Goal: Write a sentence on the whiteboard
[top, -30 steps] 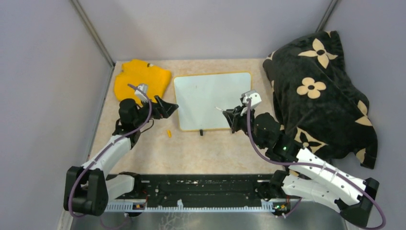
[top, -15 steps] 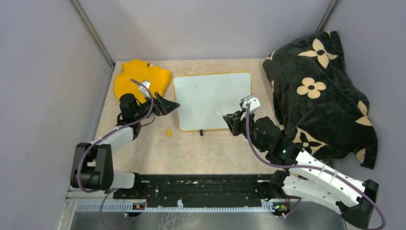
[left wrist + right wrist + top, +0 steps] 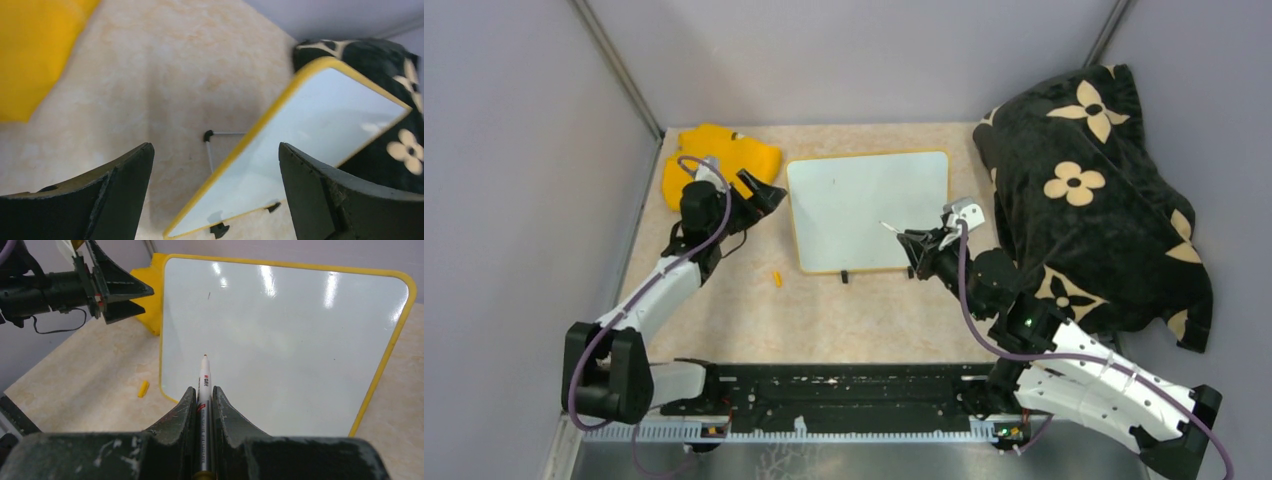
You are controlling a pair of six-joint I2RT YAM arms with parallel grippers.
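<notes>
The whiteboard (image 3: pixel 867 210) is located at the far middle of the beige marbled surface (image 3: pixel 824 320), with a yellow cloth (image 3: pixel 714 155) just beside its left edge and a black blanket with cream flowers (image 3: pixel 1084 190) just beside its right edge. A thin yellow-orange rim is seen around the board, and small black feet are seen at its near edge. In the right wrist view the white face of the whiteboard (image 3: pixel 280 340) is marked by glare patches and by one small dark speck toward its far left. The right claw (image 3: pixel 911 242) is positioned at the near right corner of the board and is closed narrowly on a white marker (image 3: pixel 890 229), which is pointed forward over the board. In the right wrist view the marker (image 3: pixel 204 385) is gripped between the two fingers of the right claw (image 3: pixel 203 392), with its tip over the near part of the face; whether the tip is touching the board cannot be told. The left claw (image 3: pixel 764 190) is spread wide with nothing held, and is placed near the far left corner of the board, over the edge of the cloth. A small yellow piece (image 3: pixel 776 278) is seen on the surface near the near left corner of the board.
</notes>
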